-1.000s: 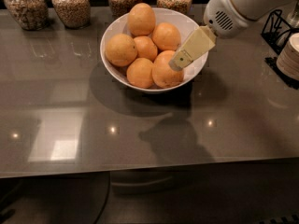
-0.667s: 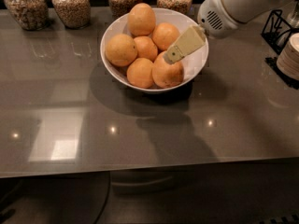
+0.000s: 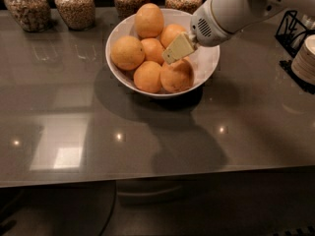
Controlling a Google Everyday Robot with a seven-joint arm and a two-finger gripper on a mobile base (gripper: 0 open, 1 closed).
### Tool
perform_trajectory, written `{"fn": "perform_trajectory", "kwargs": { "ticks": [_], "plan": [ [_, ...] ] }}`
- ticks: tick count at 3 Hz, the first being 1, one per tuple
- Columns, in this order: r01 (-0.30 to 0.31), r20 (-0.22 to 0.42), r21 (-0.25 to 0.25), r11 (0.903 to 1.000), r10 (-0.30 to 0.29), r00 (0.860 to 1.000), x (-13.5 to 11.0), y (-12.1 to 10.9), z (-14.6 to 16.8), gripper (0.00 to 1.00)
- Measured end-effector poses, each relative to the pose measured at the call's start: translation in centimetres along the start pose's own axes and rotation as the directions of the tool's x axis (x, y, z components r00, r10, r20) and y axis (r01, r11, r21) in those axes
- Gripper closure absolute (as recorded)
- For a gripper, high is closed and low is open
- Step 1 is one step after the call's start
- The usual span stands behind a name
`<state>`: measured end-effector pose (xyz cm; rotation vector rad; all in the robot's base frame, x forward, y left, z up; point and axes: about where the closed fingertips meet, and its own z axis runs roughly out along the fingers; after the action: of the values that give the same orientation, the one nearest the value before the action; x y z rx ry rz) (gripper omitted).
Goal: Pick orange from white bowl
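Camera view: the gripper [image 3: 173, 52] hangs over the middle of the white bowl [image 3: 209, 65], reaching in across its right rim; whether it is open cannot be told. The nearest orange [image 3: 176, 76] lies just below, toward the bowl's front rim.

Partly covered by cream-tipped white gripper [image 3: 178, 49], low over round glossy white ceramic bowl [image 3: 209, 65]: round orange fruit [image 3: 172, 33] at rear right. Cropped at top edge: four glass grain jars [image 3: 75, 6]. Cropped at right edge: stack of pale plates [image 3: 306, 58], black wire rack [image 3: 290, 28].
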<state>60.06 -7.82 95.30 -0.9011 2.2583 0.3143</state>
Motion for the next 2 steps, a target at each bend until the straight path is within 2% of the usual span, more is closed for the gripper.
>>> {"fn": "perform_trajectory", "kwargs": {
  "ticks": [1, 2],
  "plan": [
    [-0.020, -0.006, -0.041, 0.9990, 0.020, 1.000, -0.5, 1.2, 1.0, 0.28],
    [-0.031, -0.008, -0.058, 0.9978, 0.030, 1.000, -0.8, 2.5, 0.3, 0.30]
  ]
}}
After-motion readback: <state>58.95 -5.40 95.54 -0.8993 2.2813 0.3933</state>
